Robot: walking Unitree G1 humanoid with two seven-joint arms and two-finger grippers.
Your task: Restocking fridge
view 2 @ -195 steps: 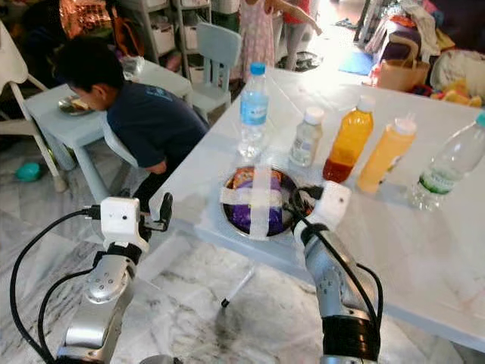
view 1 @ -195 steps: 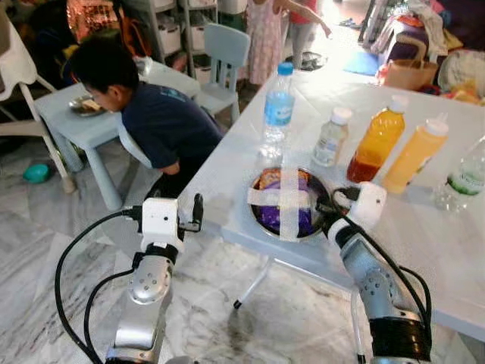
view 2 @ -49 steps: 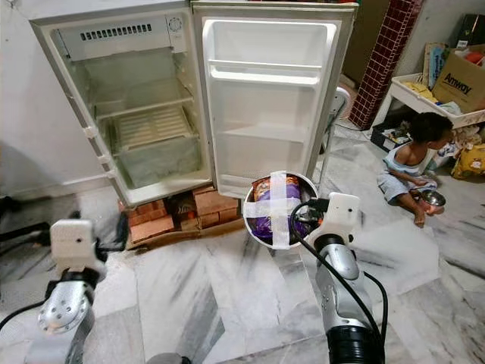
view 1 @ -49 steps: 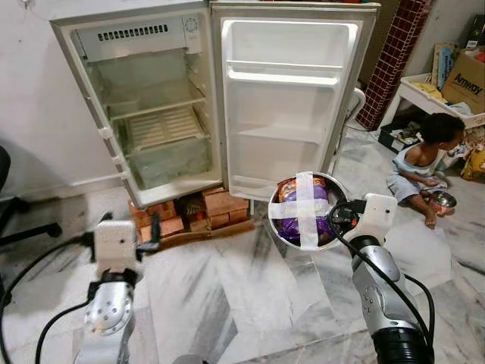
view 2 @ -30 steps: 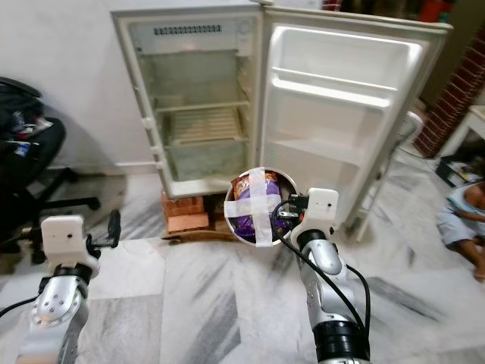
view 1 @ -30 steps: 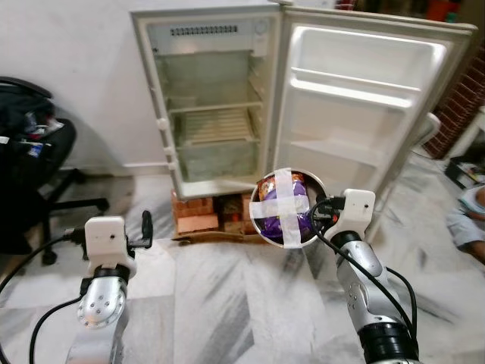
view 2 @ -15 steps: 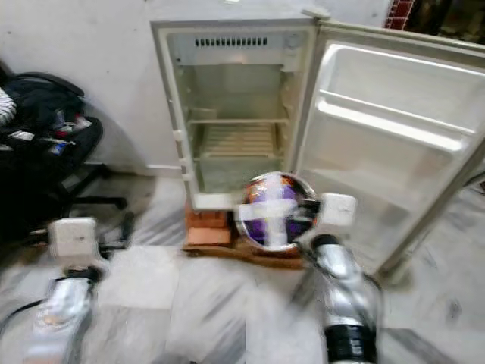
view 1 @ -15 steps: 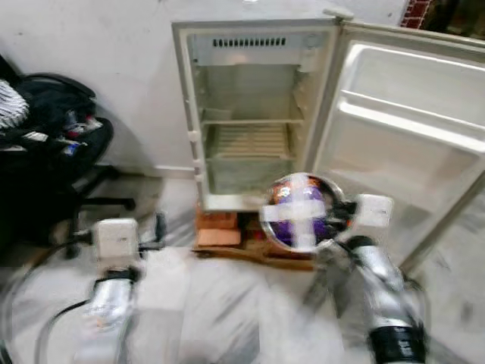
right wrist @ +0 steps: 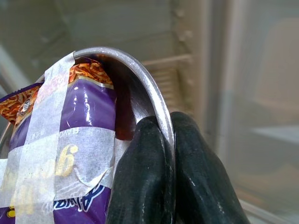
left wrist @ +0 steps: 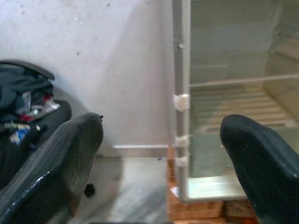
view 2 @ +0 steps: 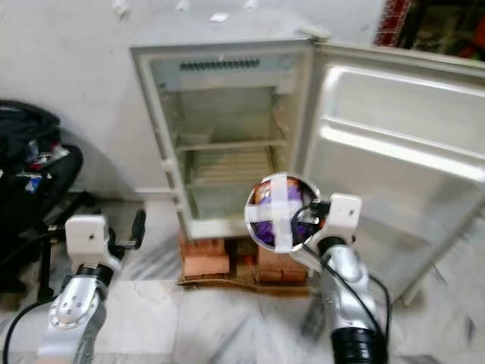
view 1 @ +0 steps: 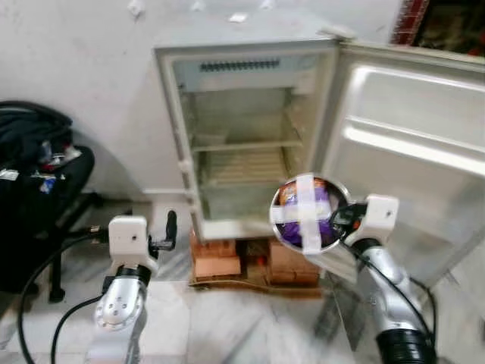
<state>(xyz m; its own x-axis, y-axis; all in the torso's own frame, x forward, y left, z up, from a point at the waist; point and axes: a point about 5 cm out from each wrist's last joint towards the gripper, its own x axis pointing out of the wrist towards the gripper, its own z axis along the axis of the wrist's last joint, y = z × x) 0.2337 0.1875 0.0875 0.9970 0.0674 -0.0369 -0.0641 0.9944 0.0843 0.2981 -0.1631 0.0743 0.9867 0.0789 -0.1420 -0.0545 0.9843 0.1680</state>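
We stand facing the small fridge [view 1: 250,129], its door [view 1: 413,144] swung wide to the right and its shelves bare. Our right gripper [view 1: 342,218] holds a steel bowl [view 2: 282,201] in front of the fridge's lower opening, its jaws clamped together on the bowl's thin rim, one finger [right wrist: 142,177] inside and one outside. The bowl is tipped so its mouth faces us, and a purple noodle packet [right wrist: 70,140] stays inside it only because white tape [view 1: 307,212] crosses over it. We judge this the weak point: a pinch on one edge of a tilted bowl could slip or swing if we walk or reach abruptly, and the tape could peel. The bowl could also knock the fridge's front edge or the open door as we bring it in. The fridge sits raised on bricks [view 1: 220,262], so a hard bump might rock it. Our left gripper [view 1: 168,231] hovers left of the fridge, jaws wide apart and holding nothing.
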